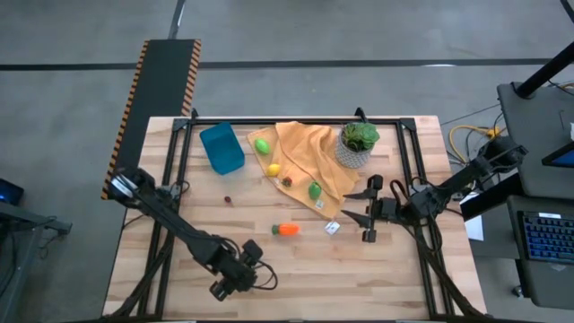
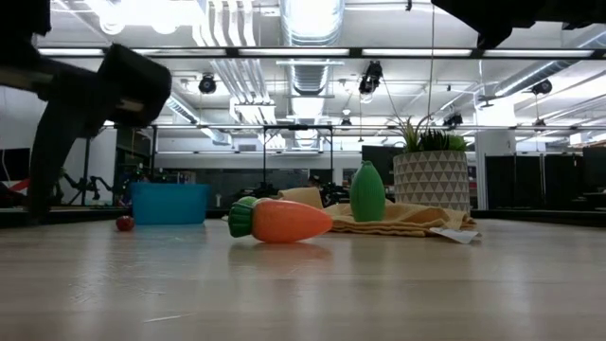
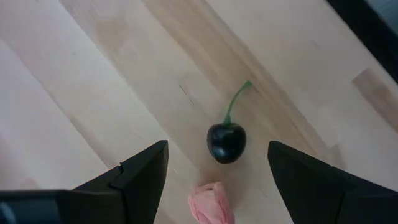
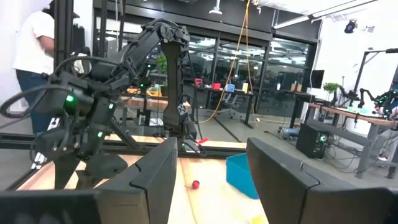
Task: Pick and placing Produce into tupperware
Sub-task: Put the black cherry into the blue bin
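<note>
The blue tupperware [image 1: 221, 148] sits empty at the far left. A toy carrot [image 1: 287, 230] lies on its side near the middle of the bench [image 1: 269, 287].

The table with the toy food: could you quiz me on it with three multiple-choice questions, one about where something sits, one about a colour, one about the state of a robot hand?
1. Where does the toy carrot lie?
A. on bare wood, off the cloth
B. inside the blue container
C. in the plant pot

2. What colour is the cloth?
A. white
B. orange-yellow
C. purple

3. How do the left gripper's fingers stand?
A. clamped on the carrot
B. shut and empty
C. open, a dark cherry between them on the wood

Answers: 1 A, the high view shows it on the wood, near the cloth's edge. 2 B, seen from above. 3 C, the left wrist view shows the fingers apart, clear of the cherry.
</note>
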Controlling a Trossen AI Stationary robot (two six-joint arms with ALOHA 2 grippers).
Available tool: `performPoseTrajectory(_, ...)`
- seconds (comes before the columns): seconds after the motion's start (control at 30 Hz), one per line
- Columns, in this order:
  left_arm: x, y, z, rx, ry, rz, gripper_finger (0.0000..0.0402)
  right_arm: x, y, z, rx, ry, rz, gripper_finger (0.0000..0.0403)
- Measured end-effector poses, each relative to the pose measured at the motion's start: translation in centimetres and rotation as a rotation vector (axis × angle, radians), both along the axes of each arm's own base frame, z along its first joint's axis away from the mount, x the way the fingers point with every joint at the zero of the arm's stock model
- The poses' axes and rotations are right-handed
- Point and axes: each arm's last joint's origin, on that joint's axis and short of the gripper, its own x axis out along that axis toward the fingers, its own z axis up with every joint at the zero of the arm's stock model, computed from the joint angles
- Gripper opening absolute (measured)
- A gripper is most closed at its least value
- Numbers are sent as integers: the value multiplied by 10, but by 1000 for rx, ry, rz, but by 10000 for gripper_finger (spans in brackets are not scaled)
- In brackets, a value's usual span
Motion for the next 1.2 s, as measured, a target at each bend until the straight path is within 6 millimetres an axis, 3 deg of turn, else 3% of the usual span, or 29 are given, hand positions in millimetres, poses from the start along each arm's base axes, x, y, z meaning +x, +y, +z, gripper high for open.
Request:
performPoseTrajectory(0.37,4,-3,-19,29,41,-1,262,0,0,0,-2,2,3,187)
performPoseTrajectory(1.07,8,-7,-18,-14,-3,-2,262,0,0,-3,4,21,5,187)
performPoseTrajectory(1.2,8,-7,-21,-8,3,-3,247,0,0,-3,4,21,5,187)
